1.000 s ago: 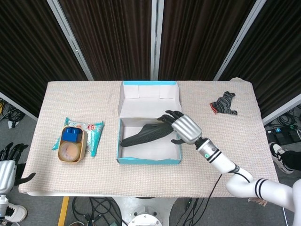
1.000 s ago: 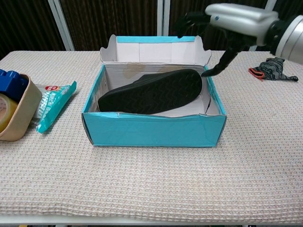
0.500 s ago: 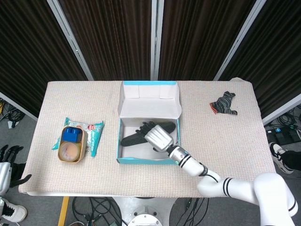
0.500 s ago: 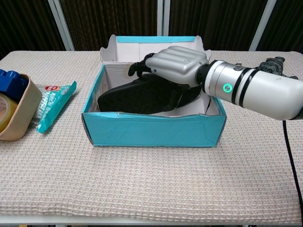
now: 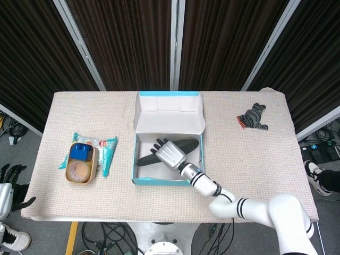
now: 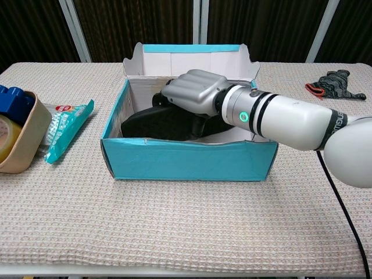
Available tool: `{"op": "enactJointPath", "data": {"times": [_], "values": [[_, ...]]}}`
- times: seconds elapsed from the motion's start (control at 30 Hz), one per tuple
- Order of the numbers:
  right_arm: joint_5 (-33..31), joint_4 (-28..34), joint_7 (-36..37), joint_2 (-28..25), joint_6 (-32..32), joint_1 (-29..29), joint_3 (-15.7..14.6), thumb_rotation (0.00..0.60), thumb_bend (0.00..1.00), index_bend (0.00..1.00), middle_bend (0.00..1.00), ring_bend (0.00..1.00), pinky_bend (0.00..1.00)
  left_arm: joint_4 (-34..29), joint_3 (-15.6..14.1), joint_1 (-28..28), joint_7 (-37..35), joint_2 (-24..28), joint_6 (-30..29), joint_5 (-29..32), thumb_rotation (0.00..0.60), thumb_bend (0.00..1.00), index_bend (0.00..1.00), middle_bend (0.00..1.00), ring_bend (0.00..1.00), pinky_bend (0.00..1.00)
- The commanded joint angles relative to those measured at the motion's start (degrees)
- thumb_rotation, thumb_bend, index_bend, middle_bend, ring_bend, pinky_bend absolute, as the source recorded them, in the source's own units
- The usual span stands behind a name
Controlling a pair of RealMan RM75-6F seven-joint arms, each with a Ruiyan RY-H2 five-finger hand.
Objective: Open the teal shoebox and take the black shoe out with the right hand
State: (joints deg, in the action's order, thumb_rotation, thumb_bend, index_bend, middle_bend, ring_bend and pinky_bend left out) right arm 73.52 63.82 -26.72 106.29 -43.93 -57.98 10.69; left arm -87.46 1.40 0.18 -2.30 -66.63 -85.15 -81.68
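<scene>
The teal shoebox (image 5: pixel 139 159) (image 6: pixel 186 160) stands open mid-table, its lid (image 5: pixel 169 111) folded back and upright. Inside lies the black shoe (image 5: pixel 188 144) (image 6: pixel 148 123), lengthwise, toe toward the left. My right hand (image 5: pixel 169 154) (image 6: pixel 195 96) is down in the box and closes its grip on the shoe's middle, dark fingers spread over its far side and the thumb down its near side; the shoe still lies on the box floor. My left hand (image 5: pixel 8 183) hangs off the table's left front corner, fingers apart, holding nothing.
A tan bowl (image 5: pixel 79 170) (image 6: pixel 26 139) holding a blue block and a tape roll sits at the left, a teal snack packet (image 5: pixel 104 151) (image 6: pixel 67 128) beside it. A dark crumpled cloth (image 5: pixel 253 117) (image 6: pixel 336 84) lies at the far right.
My right hand came from above the box's right end down into it, then slid left along the shoe. The shoe and box have not moved.
</scene>
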Motion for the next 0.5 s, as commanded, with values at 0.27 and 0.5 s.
{"op": "enactJointPath", "data": {"times": [0.27,0.5], "values": [[7.7,0.4,12.1,-3.0,-11.6,2.1,1.4,0.6,0.3,0.76,0.61,0.55,0.73,0.6,0.0,-0.1,-0.2,-0.3,0.3,-0.1,0.6,0.08,0.19,0.14,0.04,0.14],[10.9,6.0,21.8,-12.8,-16.3,4.0,2.8,0.6,0.3,0.76,0.61,0.54,0.7,0.4,0.2,-0.6,0.1,-0.3,0.7,-0.3,0.6,0.08,0.19,0.14,0.04,0.14]]}}
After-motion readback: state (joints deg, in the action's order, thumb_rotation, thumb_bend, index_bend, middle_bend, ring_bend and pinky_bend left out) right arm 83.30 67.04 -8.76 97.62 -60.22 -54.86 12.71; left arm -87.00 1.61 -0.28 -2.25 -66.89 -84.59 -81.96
